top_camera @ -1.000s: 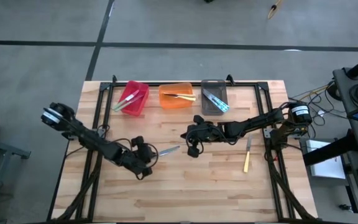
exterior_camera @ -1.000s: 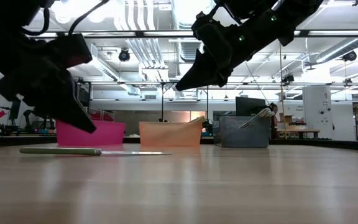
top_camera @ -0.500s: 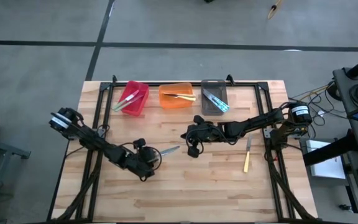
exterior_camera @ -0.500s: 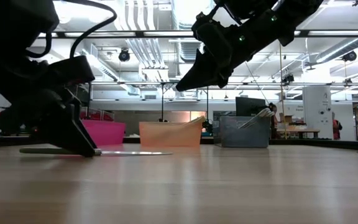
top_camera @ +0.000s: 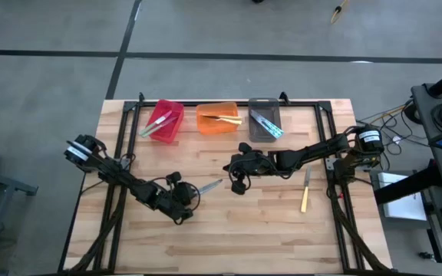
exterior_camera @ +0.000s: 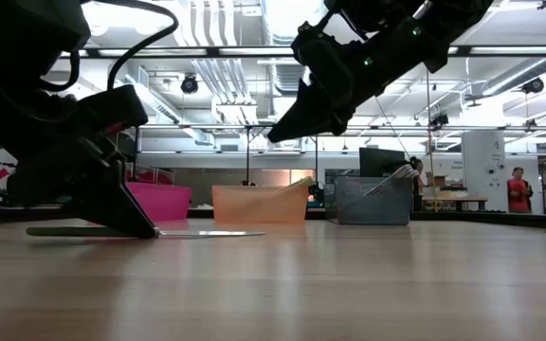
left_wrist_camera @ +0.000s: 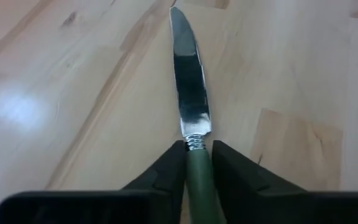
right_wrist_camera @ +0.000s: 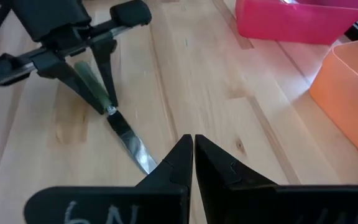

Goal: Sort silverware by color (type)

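Note:
A green-handled knife (left_wrist_camera: 190, 93) lies flat on the wooden table, left of the middle, also seen in the high view (top_camera: 210, 185). My left gripper (top_camera: 188, 195) is down at the table and shut on the knife's handle. My right gripper (top_camera: 236, 185) hangs shut above the table's middle with nothing in it; its closed fingertips (right_wrist_camera: 193, 139) point toward the knife (right_wrist_camera: 122, 129). A yellow-handled utensil (top_camera: 305, 193) lies on the table at the right. More silverware sits in the three bins at the far edge. My left gripper pinches the green handle (left_wrist_camera: 197, 177) between its two fingers, at the end where it meets the blade. The fingers come slanting down from the table's left and lie along the knife. The knife still lies flat on the table, its blade (exterior_camera: 211, 233) pointing away from the gripper.
A red bin (top_camera: 164, 121), an orange bin (top_camera: 219, 119) and a grey bin (top_camera: 265, 120) stand in a row at the far edge. A black frame rail (top_camera: 121, 192) runs along the table's left side. In the room behind stands a person (exterior_camera: 517, 189).
My left gripper has come down from above the knife's handle to the table, and its fingers now stand against the handle. The knife has stayed lying where it was.

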You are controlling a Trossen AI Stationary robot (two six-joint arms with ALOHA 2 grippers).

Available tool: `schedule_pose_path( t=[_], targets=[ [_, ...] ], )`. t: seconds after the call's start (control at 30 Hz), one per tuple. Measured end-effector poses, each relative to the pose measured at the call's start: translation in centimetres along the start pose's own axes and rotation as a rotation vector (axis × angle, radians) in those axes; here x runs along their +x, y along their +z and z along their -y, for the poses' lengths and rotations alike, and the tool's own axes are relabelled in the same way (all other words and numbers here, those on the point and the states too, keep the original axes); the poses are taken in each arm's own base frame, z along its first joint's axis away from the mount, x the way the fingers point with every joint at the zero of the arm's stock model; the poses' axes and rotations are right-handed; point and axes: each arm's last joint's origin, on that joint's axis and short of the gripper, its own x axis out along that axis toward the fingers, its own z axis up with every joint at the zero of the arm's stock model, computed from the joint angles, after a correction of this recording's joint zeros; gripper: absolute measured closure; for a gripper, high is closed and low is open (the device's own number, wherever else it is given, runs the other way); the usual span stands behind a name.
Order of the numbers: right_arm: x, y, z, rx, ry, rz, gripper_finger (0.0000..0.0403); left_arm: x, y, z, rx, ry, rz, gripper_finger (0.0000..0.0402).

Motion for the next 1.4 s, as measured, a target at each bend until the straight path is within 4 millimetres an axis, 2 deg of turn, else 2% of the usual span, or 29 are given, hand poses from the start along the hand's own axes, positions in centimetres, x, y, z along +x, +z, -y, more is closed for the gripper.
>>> schedule_pose_path(
  t=[0.13, 0.27, 0.43, 0.73, 0.9, 1.03, 1.13, 1.27, 1.4],
  targets=[
    [0.0, 0.1, 0.0, 0.013, 0.001, 0.007, 0.0394, 0.0, 0.2, 0.0, -0.012, 0.019, 0.044, 0.0381],
    [-0.1, 0.4, -0.5, -0.006, 0.006, 0.052, 0.0394, -0.1, 0.5, 0.1, -0.032, 0.036, 0.089, 0.0383],
    [-0.3, 0.4, -1.4, -0.041, 0.031, 0.069, 0.0394, -1.1, 1.3, 0.3, -0.050, 0.006, 0.113, 0.0394],
    [-0.3, 0.3, -1.6, -0.052, 0.035, 0.065, 0.0394, -4.0, 2.7, -1.3, -0.085, 0.007, 0.113, 0.0399],
    [-0.3, 0.3, -1.6, -0.053, 0.035, 0.065, 0.0394, -4.9, 3.1, -1.7, -0.071, -0.034, 0.098, 0.0400],
    [-0.3, 0.3, -1.6, -0.053, 0.035, 0.065, 0.0394, -5.0, 3.2, -1.3, 0.033, -0.095, 0.084, 0.0401],
    [-0.4, 0.3, -1.7, -0.051, 0.037, 0.065, 0.0394, -4.7, 3.0, -1.5, 0.104, -0.076, 0.071, 0.0401],
    [-0.5, 0.2, -2.1, -0.047, 0.048, 0.064, 0.0394, -3.7, 3.9, -2.8, 0.164, -0.029, 0.056, 0.0401],
    [-0.6, -0.1, -2.7, -0.056, 0.064, 0.057, 0.0394, -2.3, 4.9, -4.5, 0.189, -0.120, -0.024, 0.0401]
  ],
)
